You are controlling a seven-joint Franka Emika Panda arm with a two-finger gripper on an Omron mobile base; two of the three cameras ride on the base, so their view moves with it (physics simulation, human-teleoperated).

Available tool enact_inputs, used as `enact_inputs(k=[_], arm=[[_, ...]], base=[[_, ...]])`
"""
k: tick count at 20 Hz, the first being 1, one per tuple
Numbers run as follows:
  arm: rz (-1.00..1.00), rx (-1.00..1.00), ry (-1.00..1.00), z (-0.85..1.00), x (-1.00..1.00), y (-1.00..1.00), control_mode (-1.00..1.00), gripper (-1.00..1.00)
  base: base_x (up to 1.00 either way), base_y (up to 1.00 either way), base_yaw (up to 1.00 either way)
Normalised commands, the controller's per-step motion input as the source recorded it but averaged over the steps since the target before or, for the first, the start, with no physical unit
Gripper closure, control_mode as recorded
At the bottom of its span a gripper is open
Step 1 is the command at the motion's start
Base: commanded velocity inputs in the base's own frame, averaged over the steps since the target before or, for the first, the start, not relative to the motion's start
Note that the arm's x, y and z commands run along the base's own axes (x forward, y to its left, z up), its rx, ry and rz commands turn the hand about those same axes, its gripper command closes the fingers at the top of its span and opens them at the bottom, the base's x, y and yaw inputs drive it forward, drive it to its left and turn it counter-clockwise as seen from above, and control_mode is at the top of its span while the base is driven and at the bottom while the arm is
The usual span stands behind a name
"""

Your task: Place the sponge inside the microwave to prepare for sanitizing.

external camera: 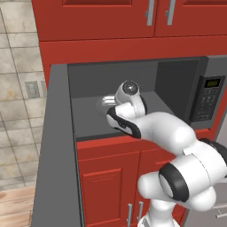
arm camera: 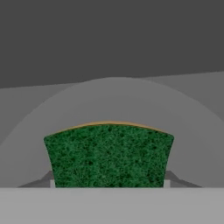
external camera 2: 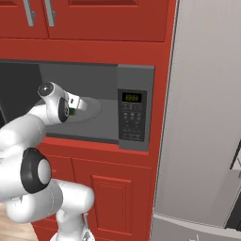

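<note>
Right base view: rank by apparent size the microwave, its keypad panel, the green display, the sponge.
1. microwave
2. keypad panel
3. and 4. green display and sponge: both tiny, and the tool partly hides the sponge; unranked.

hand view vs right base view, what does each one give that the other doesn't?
Hand view alone: the sponge's green face up close with a yellow edge along its far side, and the round turntable curving around it.

Right base view alone: the keypad panel with its green display, the red cabinets above and below, a tall grey panel at right, and the arm reaching into the microwave.

Both: the sponge in the hand, over the turntable inside the dark grey cavity. Whether it touches the turntable can't be told.
</note>
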Motion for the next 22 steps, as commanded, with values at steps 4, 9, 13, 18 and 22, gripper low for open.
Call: enact_inputs(k=[4, 9, 13, 18, 22], arm=[[0.0, -0.01, 0.0, -0.2, 0.09, 0.0, -1.0, 1.0], [0.0, 0.0, 0.0, -0.15, 0.18, 0.0, -1.0, 1.0], [0.0, 0.0, 0.0, -0.14, 0.2, 0.0, -1.0, 1.0], [-0.01, 0.0, 0.0, -0.18, 0.14, 0.0, -1.0, 1.0], [-0.02, 0.0, 0.0, -0.23, 0.0, 0.0, -1.0, 1.0]], base=[[0.0, 0.0, 0.0], [0.0, 0.0, 0.0], [0.0, 0.0, 0.0], [0.0, 0.0, 0.0], [0.0, 0.0, 0.0]])
